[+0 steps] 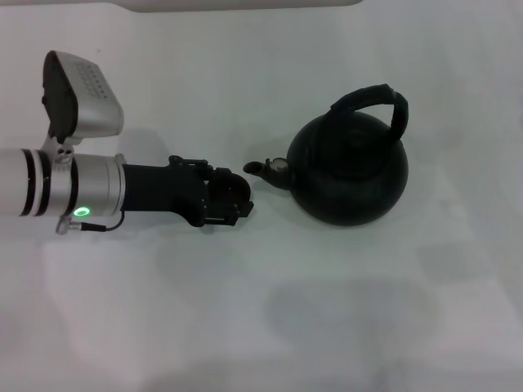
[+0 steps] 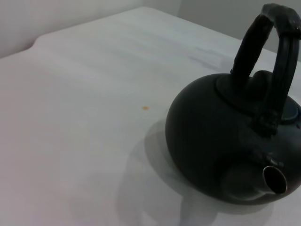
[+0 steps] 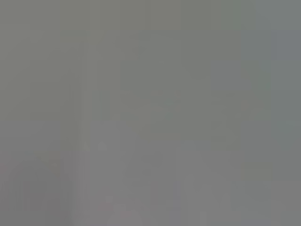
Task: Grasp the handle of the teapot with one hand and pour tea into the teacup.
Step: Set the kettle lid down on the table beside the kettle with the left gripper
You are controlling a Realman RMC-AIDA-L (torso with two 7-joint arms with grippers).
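Left gripper (image 1: 233,200) nearest camera, reaching in from the left over the white table (image 1: 163,310), level with the spout (image 1: 263,169) and just short of it; its fingers are parted, and it holds the teacup. Teapot (image 1: 351,175) stands upright right of centre, spout toward the gripper. Likely heavy and rigid, round body too smooth and wide to pinch. Best hold: top of the arched handle (image 1: 376,94), whose corded texture should resist slipping. Dark teacup visible between the left gripper's fingers. Right gripper not seen.
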